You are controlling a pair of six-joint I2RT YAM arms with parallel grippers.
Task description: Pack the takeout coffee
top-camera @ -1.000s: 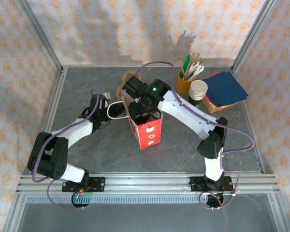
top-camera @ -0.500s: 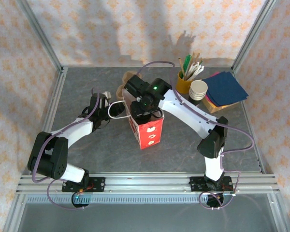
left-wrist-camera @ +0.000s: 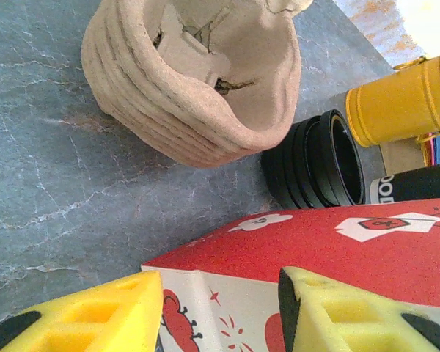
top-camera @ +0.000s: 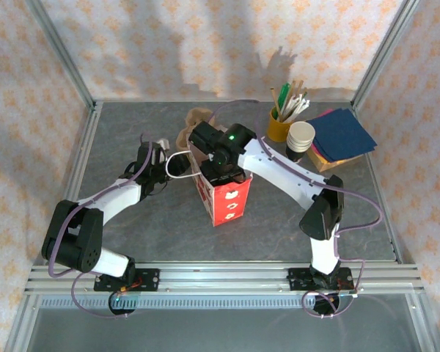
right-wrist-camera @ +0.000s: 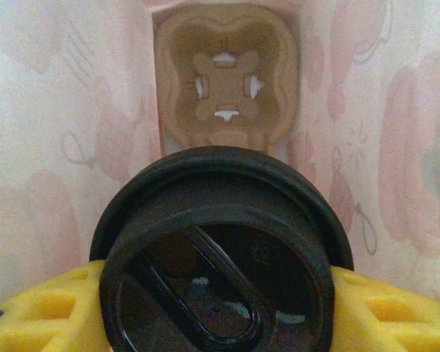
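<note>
- The right gripper has the takeout coffee between its two yellow fingers. They are closed on the sides of the cup just under the black lid, and the cup is upright.
- The coffee is inside the red bag, which stands in the middle of the table. In the right wrist view the pale inner walls of the bag are around the cup. A brown pulp carrier lies on the bottom, beyond the lid at 12 o'clock.
- Compared with one second ago, the right wrist sits a little more over the mouth of the bag and looks slightly deeper in it. The top of the bag has also moved a little toward 3 o'clock.
- This probably means the lowering is nearly finished. The cup is not released yet, and the pictures do not tell if it already touches the carrier.
- The left gripper is at 9 o'clock of the bag with its fingers apart, and the upper edge of the bag is just in front of them. It is not clear if they touch the bag.
- A stack of pulp carriers and a stack of black lids lie at 11 to 12 o'clock of the bag. The yellow cup stands at 1 o'clock.
</note>
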